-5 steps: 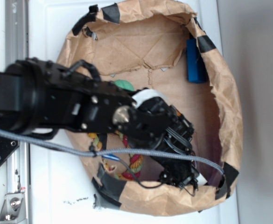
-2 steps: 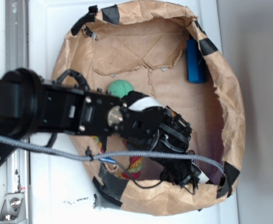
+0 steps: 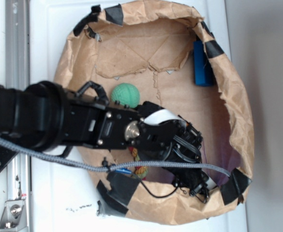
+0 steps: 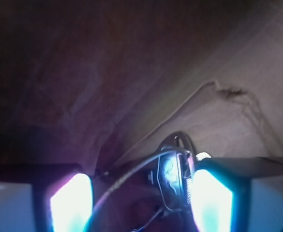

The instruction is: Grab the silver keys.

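Where the wrist view looks between the two glowing fingers [image 4: 71, 203], the jaws [image 4: 141, 200] stand spread, and the keys [image 4: 174, 181] lie between them, close against the right-hand finger and not visibly pinched. The keys appear as a shiny silver bunch with a round ring at the top, crossed by a thin wire. Behind them rises the brown paper wall of the bag [image 4: 218, 111], creased and shadowed. In the exterior view, the black arm [image 3: 59, 123] reaches from the left into the bag [image 3: 233, 92], a wide paper container with black tape on its rim, resting on a white tabletop [image 3: 49, 34]. The jaws sit deep in its lower right corner. Inside the bag also lie a green ball [image 3: 126, 94], a coloured rope [image 3: 139, 166] partly hidden under the arm, and, farthest, a blue block [image 3: 203, 65] against the wall.
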`<state>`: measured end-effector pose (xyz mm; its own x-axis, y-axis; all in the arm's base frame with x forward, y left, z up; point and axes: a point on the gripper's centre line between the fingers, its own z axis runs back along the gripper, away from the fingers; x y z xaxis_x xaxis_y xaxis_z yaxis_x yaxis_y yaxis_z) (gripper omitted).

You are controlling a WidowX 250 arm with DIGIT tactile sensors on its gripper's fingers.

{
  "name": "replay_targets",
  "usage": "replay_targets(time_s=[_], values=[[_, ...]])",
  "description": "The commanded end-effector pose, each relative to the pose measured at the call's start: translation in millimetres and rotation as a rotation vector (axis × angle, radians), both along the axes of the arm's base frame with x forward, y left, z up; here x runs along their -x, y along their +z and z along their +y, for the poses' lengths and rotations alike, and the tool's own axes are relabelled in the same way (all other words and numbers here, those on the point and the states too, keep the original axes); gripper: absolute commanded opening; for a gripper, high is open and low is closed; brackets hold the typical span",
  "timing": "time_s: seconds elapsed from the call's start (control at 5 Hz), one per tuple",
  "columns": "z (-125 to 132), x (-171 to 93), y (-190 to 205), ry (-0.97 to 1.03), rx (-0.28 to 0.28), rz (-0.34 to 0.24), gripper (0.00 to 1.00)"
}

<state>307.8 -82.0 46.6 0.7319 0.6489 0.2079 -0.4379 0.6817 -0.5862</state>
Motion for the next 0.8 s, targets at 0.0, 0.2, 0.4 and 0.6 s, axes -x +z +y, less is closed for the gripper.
replay_targets(time_s=[0.0,0.2,0.4,0.6], values=[[1,3,12,-0.036,0.005,-0.036,0.0],[6,3,18,-0.06,-0.03,0.002,0.0],[16,1,28,-0.099,-0.108,0.101,0.0],[29,0,45,-0.115,-0.228,0.191,0.0]])
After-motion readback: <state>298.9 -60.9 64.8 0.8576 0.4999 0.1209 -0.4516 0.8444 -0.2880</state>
